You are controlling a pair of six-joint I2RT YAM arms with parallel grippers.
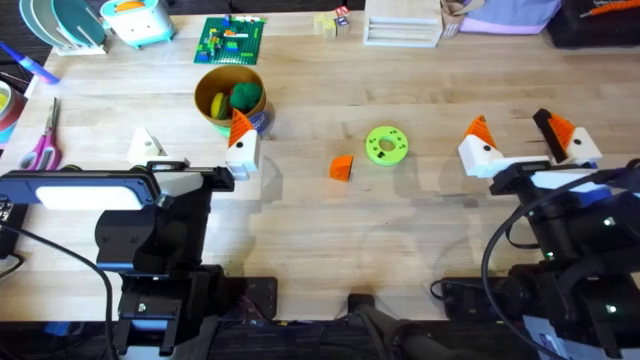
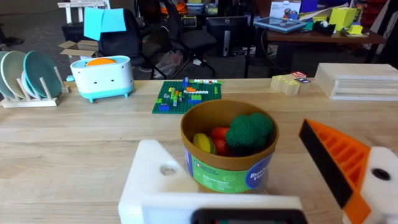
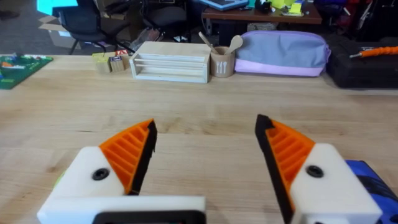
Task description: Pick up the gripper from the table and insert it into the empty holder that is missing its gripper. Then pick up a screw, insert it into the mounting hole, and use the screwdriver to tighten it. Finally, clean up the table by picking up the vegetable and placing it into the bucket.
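Observation:
The orange gripper (image 1: 341,168) lies on the table (image 1: 330,230), left of a lime-green disc (image 1: 386,144). My left gripper (image 1: 195,143) (image 2: 233,146) is open. One of its fingers is the bare white holder (image 1: 148,146) (image 2: 158,177) with a mounting hole (image 2: 168,168); the other carries an orange tip (image 2: 336,158). Just beyond it stands the bucket (image 1: 230,95) (image 2: 229,165), with a green vegetable (image 2: 249,130) and red and yellow pieces inside. My right gripper (image 1: 520,135) (image 3: 205,127) is open over bare table, both orange pads fitted. The screw and the screwdriver are in view.
Pink scissors (image 1: 40,150) lie at the left edge. A green brick plate (image 1: 230,40), a teal toy toaster (image 2: 102,76), a plate rack (image 2: 28,78) and a wooden tray (image 3: 169,61) line the far side. A blue thing (image 3: 370,177) shows beside my right finger.

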